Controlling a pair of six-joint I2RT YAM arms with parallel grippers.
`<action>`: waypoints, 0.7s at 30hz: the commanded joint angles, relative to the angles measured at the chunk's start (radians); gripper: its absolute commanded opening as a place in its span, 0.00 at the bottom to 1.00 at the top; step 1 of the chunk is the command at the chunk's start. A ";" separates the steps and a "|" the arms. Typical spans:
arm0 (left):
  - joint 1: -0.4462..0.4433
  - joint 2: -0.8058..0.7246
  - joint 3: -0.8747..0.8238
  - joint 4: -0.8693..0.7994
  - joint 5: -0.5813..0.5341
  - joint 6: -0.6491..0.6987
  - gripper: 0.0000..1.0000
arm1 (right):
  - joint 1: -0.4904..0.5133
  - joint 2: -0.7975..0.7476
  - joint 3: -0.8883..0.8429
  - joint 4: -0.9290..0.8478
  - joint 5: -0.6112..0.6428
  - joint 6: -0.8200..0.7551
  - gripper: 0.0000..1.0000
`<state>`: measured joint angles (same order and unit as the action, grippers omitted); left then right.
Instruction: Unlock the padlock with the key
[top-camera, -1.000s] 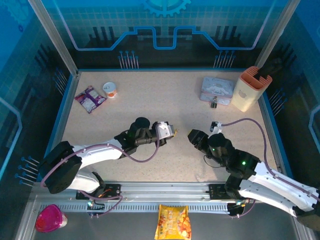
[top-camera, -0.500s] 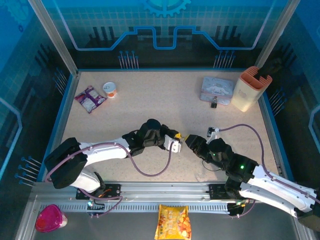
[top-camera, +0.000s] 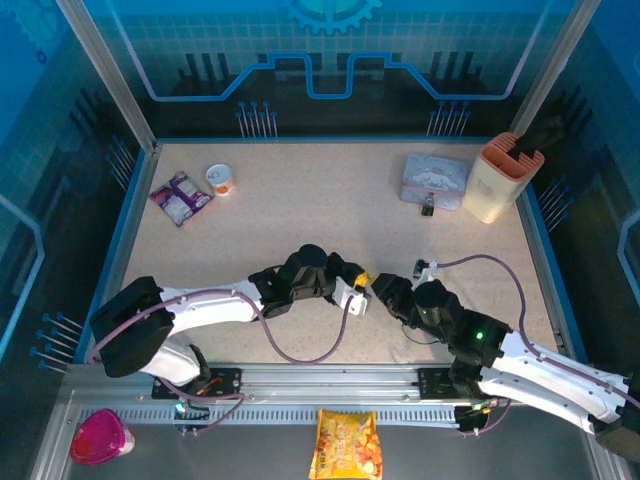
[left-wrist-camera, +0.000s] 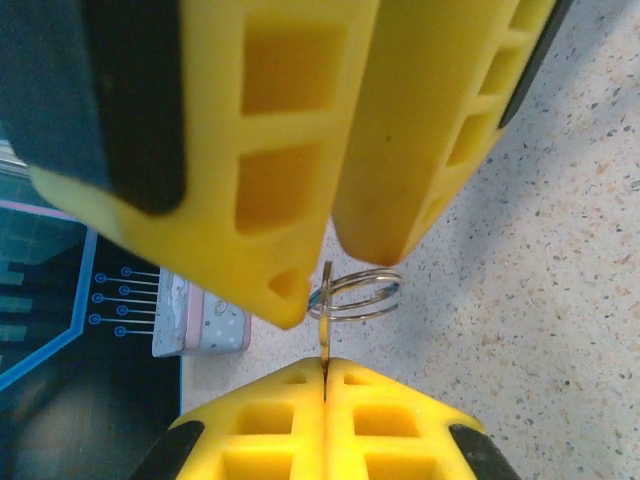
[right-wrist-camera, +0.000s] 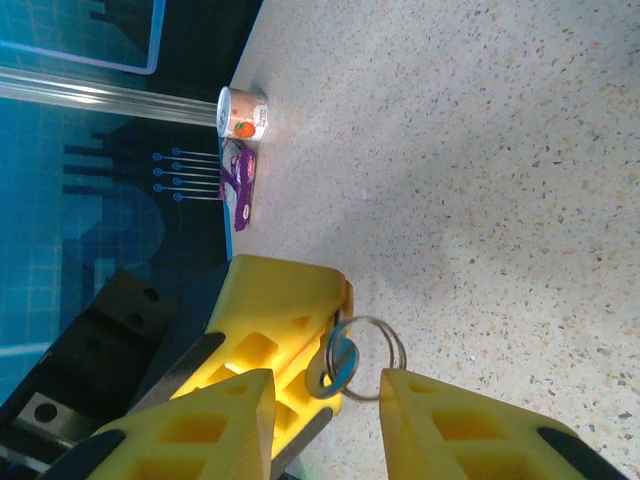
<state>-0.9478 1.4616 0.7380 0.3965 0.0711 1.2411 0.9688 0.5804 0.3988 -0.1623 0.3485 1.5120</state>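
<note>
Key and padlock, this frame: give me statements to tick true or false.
1. The left gripper is shut on the key. True.
2. A ring hangs on the key. True.
3. The right gripper holds the padlock. False: it is open around the ring, and the padlock sits at the tin's near edge.
4. The cup stands beside the tin. False: it stands far left, by the purple packet.
</note>
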 joint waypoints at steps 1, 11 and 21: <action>-0.015 0.000 -0.005 0.027 0.014 0.011 0.00 | 0.010 0.002 -0.005 0.028 0.030 0.030 0.30; -0.025 -0.005 -0.020 0.057 -0.003 -0.004 0.00 | 0.010 0.022 0.002 0.038 0.023 0.021 0.13; -0.015 -0.078 -0.097 0.226 -0.037 -0.285 0.31 | 0.006 0.003 0.028 -0.031 0.069 -0.095 0.00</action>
<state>-0.9657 1.4471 0.6804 0.5148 0.0433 1.1141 0.9684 0.5999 0.3981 -0.1638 0.3695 1.4876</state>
